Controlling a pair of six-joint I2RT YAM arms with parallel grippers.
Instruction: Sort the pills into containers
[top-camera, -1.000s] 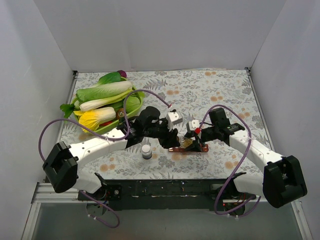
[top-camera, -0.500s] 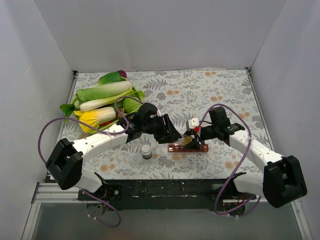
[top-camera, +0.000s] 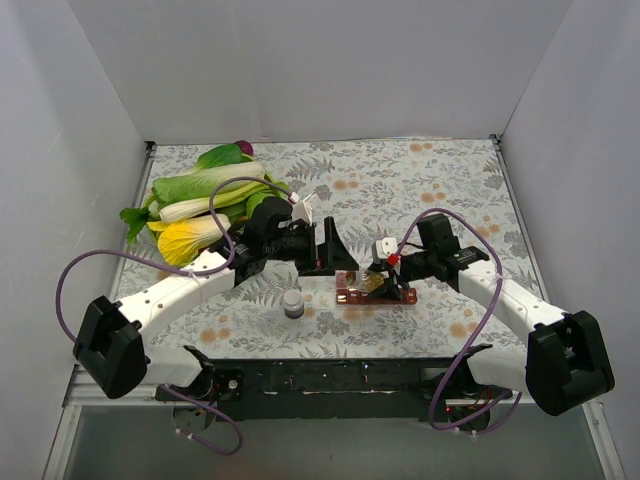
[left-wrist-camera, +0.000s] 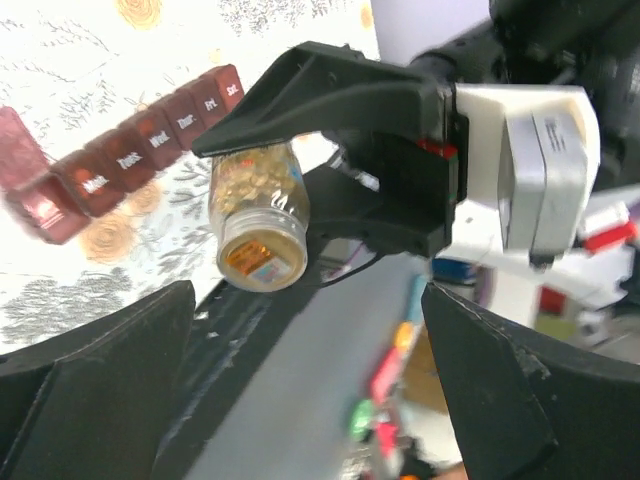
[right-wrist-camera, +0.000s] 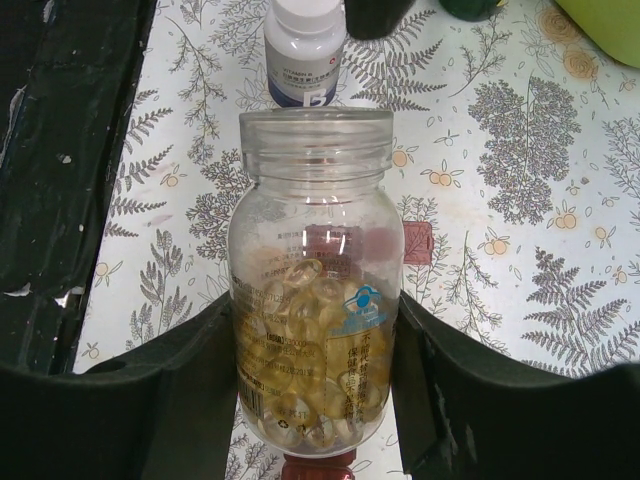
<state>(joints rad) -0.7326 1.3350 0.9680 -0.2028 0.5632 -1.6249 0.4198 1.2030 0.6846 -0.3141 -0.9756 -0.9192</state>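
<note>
A clear bottle of yellow gel pills, with no cap on it, lies tilted in my right gripper, whose jaws are shut on its sides. It hangs just over the containers, a dark red strip of day-marked compartments on the table. In the top view the bottle sits at the right gripper. My left gripper stands wide open and empty a little left of the bottle. Its neck end faces the left wrist camera. The left fingers frame that view.
A small grey bottle with a white cap stands upright left of the strip, also in the right wrist view. A green bowl of leafy vegetables fills the back left. White walls enclose the floral table.
My left gripper has opened wide and drawn back leftward from the bottle. The right gripper has held still with the bottle over the strip.
</note>
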